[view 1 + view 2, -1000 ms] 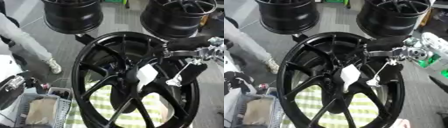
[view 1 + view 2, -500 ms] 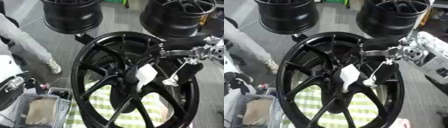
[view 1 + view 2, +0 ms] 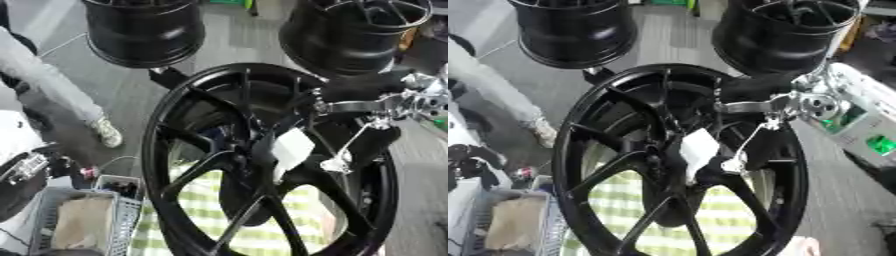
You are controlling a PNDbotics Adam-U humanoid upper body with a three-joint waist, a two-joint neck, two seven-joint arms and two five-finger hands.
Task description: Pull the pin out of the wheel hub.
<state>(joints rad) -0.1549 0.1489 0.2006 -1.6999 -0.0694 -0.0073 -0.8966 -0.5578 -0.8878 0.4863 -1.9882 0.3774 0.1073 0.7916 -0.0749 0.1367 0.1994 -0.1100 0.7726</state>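
A large black spoked wheel hub point(image 3: 262, 165) stands tilted in the middle, with a white tag point(image 3: 291, 146) at its centre. My right hand point(image 3: 382, 104), black and silver, reaches in from the right over the upper rim. Its fingers are open, and a thin silver rod is part of the hand. The rod slants down-left to a small silver end piece point(image 3: 335, 164) beside the tag, over a spoke. My left hand point(image 3: 22, 172) shows as a black and silver shape at the lower left edge, away from the wheel.
Two more black wheels point(image 3: 144, 30) point(image 3: 359, 30) stand behind. A person's grey trouser leg point(image 3: 52, 85) crosses the left side. A basket point(image 3: 79, 220) sits at the lower left, with a green checked cloth point(image 3: 210, 220) under the hub. On the right is a white device with green lights point(image 3: 859, 120).
My right hand has moved slightly to the left over the wheel. The rod's lower end stays beside the white tag. The left hand has not moved.
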